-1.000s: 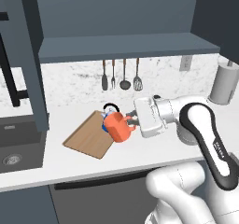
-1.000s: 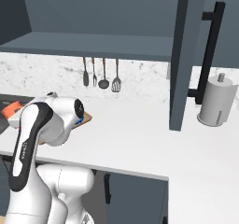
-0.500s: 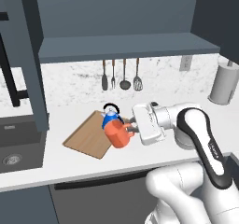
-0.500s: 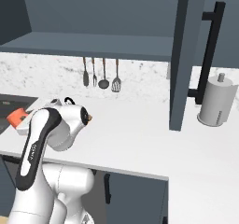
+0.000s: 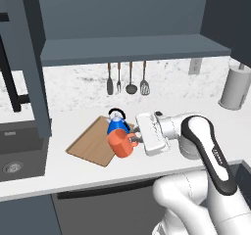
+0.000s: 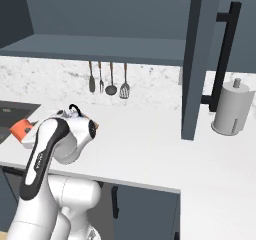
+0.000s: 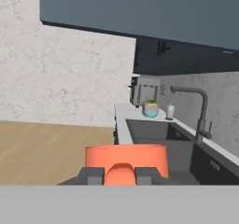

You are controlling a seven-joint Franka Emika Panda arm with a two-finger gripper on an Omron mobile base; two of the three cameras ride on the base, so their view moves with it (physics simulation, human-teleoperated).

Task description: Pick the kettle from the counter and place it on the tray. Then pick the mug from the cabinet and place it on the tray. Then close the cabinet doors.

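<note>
Second step in hand: the gripper (image 5: pixel 138 137), clamped on the mug's (image 5: pixel 121 143) handle, holds it over the tray (image 5: pixel 88 145) beside the kettle (image 5: pixel 116 124). Next: lower, release.

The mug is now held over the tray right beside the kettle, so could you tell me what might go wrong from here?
1. The gripper holds the mug by its handle, close in front of the kettle; setting it down could nudge the kettle.
2. The mug hangs near the tray's front right edge, so it might land partly on the counter.
3. The cabinet doors stand open, and the arm could strike one when it rises.
</note>
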